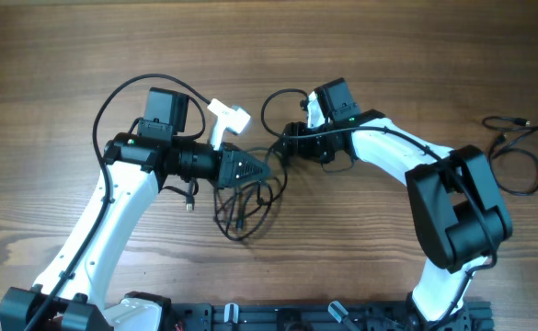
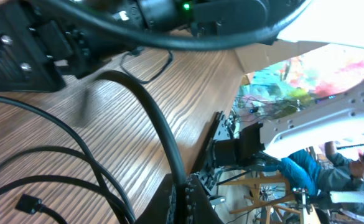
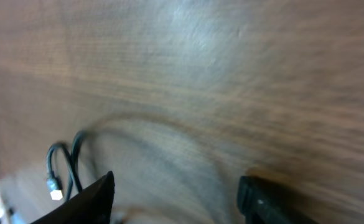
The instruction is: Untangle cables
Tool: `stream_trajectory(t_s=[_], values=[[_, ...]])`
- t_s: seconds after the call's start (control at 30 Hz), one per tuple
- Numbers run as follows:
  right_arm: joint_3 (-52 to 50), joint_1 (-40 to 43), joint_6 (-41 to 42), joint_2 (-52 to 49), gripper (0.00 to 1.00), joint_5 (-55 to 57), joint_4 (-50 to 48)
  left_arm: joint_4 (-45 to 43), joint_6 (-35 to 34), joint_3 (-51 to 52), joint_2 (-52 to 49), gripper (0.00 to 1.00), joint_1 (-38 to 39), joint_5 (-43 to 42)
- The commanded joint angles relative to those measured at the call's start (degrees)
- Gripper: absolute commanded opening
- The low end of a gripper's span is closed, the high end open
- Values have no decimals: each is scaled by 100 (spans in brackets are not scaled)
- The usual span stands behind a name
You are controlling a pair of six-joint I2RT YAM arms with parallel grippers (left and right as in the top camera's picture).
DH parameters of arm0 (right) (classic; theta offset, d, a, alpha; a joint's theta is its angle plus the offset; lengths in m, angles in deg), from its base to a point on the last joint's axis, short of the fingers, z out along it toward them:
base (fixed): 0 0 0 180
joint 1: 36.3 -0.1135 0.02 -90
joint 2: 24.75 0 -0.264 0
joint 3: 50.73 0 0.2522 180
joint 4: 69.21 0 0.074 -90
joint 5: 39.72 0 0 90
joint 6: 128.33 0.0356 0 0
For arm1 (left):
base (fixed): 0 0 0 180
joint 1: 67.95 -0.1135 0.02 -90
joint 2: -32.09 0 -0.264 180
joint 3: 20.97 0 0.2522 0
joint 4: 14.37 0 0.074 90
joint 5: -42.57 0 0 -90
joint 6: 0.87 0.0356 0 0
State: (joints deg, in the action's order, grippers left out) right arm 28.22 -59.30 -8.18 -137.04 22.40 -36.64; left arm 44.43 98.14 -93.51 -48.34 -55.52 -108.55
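Item inspected: thin black cables (image 1: 246, 210), heaped in loose overlapping loops on the wooden worktop (image 1: 388, 55). The heap lies just below and between the two hands. A separate cable (image 1: 517, 152) lies well apart at the right edge.

Left hand (image 1: 261, 170): pressed together, pinching one strand (image 2: 154, 121), which arcs up and away from its fingertips. The rest of the loops lie on the wood beside it.

Right hand (image 1: 282, 149): fingers (image 3: 98, 196) spread, with cable strands visible between them in the blurred wrist view. A cable loop with a silver-tipped plug (image 3: 55, 190) lies near one finger, not touching it.

A white part of the robot's wrist is above the left hand.
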Motion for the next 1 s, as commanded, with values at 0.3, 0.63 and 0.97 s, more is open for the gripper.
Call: stream_trajectory(t_s=[0.3, 0.63, 0.97], values=[[-7, 199, -144, -76, 78, -704, 258, 138, -1043, -15, 59, 4, -232, 1648], [-7, -28, -105, -76, 78, -1663, 721, 372, -1145, -15, 59, 4, -745, 1910], [-7, -304, -9, -76, 67, -1722, 748, 916, -1141, -9, 59, 4, -815, 2262]])
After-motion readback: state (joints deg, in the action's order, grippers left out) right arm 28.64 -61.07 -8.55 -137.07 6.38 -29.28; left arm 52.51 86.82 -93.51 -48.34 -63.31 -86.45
